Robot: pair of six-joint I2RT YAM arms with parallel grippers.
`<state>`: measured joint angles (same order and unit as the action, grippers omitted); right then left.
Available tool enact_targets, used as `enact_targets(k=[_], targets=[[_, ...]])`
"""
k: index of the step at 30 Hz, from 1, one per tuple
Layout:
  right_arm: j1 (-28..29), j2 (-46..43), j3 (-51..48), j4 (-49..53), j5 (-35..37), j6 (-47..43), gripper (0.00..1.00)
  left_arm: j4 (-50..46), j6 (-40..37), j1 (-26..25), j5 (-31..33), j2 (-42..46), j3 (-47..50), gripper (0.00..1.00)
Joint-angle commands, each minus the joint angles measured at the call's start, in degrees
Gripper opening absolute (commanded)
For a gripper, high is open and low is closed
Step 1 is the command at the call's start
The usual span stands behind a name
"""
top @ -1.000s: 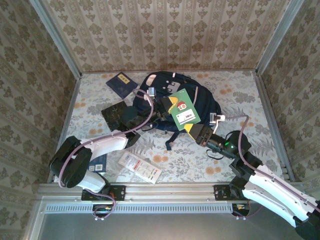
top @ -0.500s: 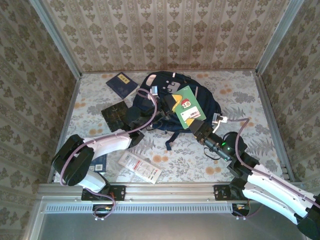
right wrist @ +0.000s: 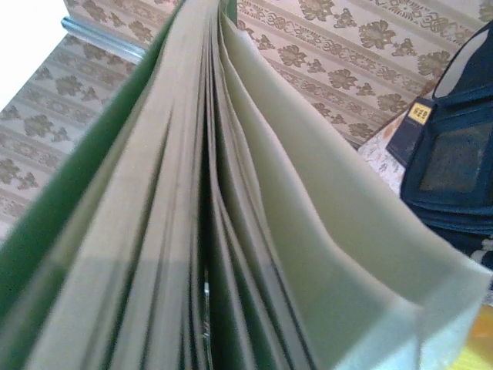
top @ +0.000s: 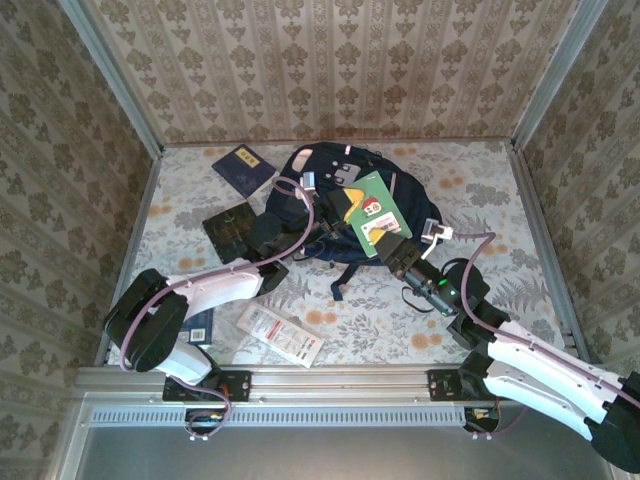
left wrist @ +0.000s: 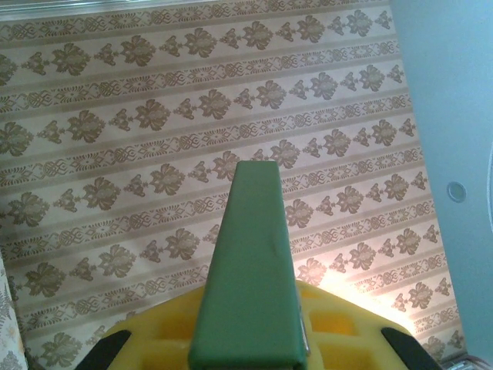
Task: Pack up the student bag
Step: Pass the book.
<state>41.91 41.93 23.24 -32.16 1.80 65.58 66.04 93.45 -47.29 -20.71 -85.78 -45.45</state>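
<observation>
The student bag (top: 405,200), navy with pale trim, lies at the middle back of the table; a corner of it (right wrist: 454,169) appears in the right wrist view. A green book (top: 376,212) stands tilted over the bag. My left gripper (top: 336,207) is shut on the book's left edge, and its yellow pads (left wrist: 339,339) flank the green spine (left wrist: 250,262). My right gripper (top: 393,249) is at the book's lower right edge. Fanned pages (right wrist: 231,193) crowd the right wrist view and hide the jaws.
A dark blue book (top: 243,167) lies at the back left, also seen as the dark blue book (right wrist: 416,127). A dark patterned book (top: 232,228) sits left of the bag. A white and red packet (top: 280,334) lies near the front. Patterned walls enclose the table.
The green book has moved a little farther back and right over the bag, and my right gripper a little farther back. The left gripper keeps its hold on the book.
</observation>
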Motion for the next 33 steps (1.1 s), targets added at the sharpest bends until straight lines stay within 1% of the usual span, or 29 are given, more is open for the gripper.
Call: enact_targets(k=[1,3,6,9,10,11,12,13,14,15,17,19,22,24,26,28,33], targets=[[0.27,-2.39,1.64,-2.08,2.22,-0.76,0.73,3.77,-0.10,-0.28,0.58,-0.25,-0.88,0.00],[0.19,-3.22,1.55,-1.08,2.53,-0.67,0.64,3.67,-0.52,-0.37,0.58,-0.30,-0.56,0.00],[0.24,-4.29,1.46,0.87,2.97,-0.20,0.41,3.10,-1.49,-0.48,0.82,-0.30,-0.10,0.00],[0.28,-5.72,1.50,5.17,5.48,-0.31,0.26,1.86,-2.33,-0.63,1.13,-0.32,0.40,0.00],[0.23,-6.46,1.29,6.55,6.45,-0.59,0.19,1.20,-2.80,-0.71,0.85,-0.35,0.36,0.03],[0.24,-7.40,1.31,8.30,7.42,-1.09,0.13,0.17,-3.30,-0.70,0.34,-0.35,0.22,0.10],[0.20,-8.24,1.19,10.15,8.44,-1.20,0.07,-0.82,-4.01,-0.71,-0.11,-0.27,0.04,0.20],[0.25,-9.43,1.23,12.41,9.59,-1.45,0.02,-2.44,-5.19,-0.62,-0.82,-0.06,-0.03,0.33],[0.17,-10.79,1.35,14.97,10.77,-2.05,0.00,-5.34,-6.52,-0.41,-1.80,0.37,-0.23,0.44],[0.19,-12.04,1.65,17.85,12.04,-2.60,0.00,-8.54,-8.31,-0.13,-2.58,1.08,-0.38,0.52],[0.06,-14.95,2.95,25.86,15.24,-4.08,0.00,-18.21,-15.30,0.74,-3.60,3.24,-1.32,0.63],[-0.39,-17.39,4.18,32.08,17.45,-5.47,0.00,-28.82,-22.77,1.82,-2.96,5.32,-2.96,0.68],[-1.70,-20.45,4.98,37.72,18.45,-7.96,0.00,-48.07,-35.60,3.70,-4.04,4.68,-10.46,0.69],[-2.90,-21.76,5.66,41.95,19.20,-8.90,0.00,-59.10,-44.12,4.40,-4.50,1.70,-17.28,0.68],[-4.23,-22.56,6.00,45.29,19.67,-9.20,0.00,-65.48,-49.19,4.71,-4.39,-1.68,-23.28,0.69],[-5.47,-23.09,6.49,49.33,20.48,-9.07,0.00,-72.43,-52.16,5.14,-3.35,-6.62,-29.70,0.68],[-7.35,-24.61,7.97,58.45,22.69,-10.34,0.00,-84.98,-61.00,5.46,-3.86,-22.48,-47.39,0.68]])
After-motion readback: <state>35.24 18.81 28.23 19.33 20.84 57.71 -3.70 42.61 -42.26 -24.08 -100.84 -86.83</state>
